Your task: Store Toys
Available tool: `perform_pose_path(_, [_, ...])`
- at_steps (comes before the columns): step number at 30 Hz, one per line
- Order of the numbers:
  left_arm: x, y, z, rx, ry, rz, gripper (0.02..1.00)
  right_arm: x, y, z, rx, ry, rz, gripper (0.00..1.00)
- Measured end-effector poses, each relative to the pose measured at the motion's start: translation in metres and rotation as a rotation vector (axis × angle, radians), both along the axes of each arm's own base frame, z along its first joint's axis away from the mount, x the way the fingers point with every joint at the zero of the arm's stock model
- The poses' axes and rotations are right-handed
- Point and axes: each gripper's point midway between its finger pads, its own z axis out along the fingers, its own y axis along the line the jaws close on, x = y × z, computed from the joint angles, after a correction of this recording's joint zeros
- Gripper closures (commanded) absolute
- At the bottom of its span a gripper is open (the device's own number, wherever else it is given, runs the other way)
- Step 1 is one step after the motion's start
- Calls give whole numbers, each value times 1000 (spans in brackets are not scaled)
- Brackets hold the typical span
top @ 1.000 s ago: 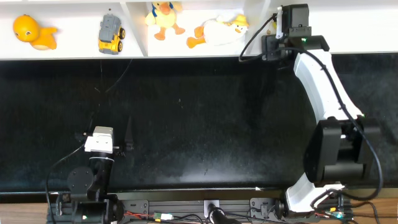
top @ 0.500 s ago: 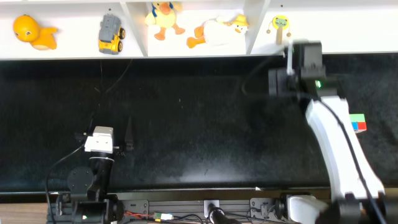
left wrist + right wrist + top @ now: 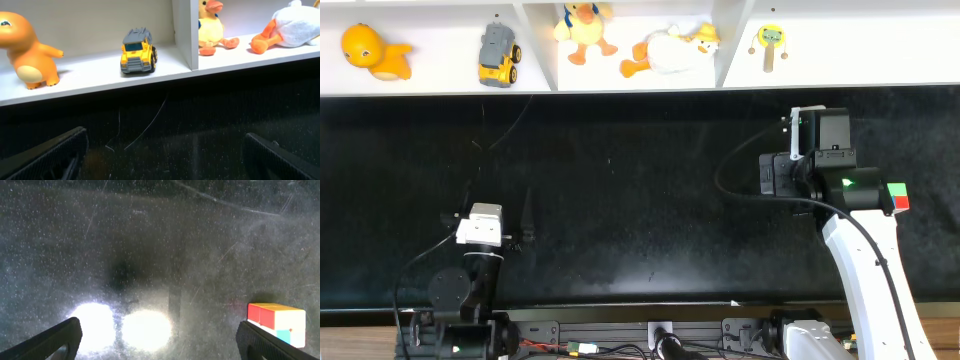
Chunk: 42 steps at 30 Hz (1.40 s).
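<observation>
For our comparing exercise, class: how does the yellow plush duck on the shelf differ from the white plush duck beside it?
Colour: the yellow plush duck has a yellow body, the white plush duck a white one. Pose: the yellow plush duck sits upright, while the white plush duck lies down, feet towards its neighbour. Both have orange feet and sit in the same compartment of the shelf.

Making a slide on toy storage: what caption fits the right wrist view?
Right gripper, open, hangs over the black table with a coloured cube lying close by.
</observation>
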Motion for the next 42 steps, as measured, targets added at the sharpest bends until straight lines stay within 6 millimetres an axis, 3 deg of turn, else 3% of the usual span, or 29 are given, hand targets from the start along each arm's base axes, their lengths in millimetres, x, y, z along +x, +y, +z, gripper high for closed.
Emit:
perform_pose_path(6, [0,0,0,0,0,0,20,25,5,11,36,-111,13,5])
perform_pose_path(9, [0,0,0,0,0,0,20,24,-9,10,60,-108,-32,5])
perform_pose_path(13, [0,0,0,0,0,0,20,7,-47,2,95,-58,-121,5])
perform_pose_path(24, [0,0,0,0,0,0,20,-70,-150,-11,56,72,-143,23])
perform_pose_path(29, [0,0,0,0,0,0,20,-95,-179,-11,12,84,-117,23])
perform_pose_path(33, [0,0,0,0,0,0,20,-102,-193,-20,6,103,-88,29])
perform_pose_path(38, [0,0,0,0,0,0,20,-93,-215,-37,0,95,-64,34])
perform_pose_path(42, [0,0,0,0,0,0,20,-86,-217,-55,46,103,-41,29])
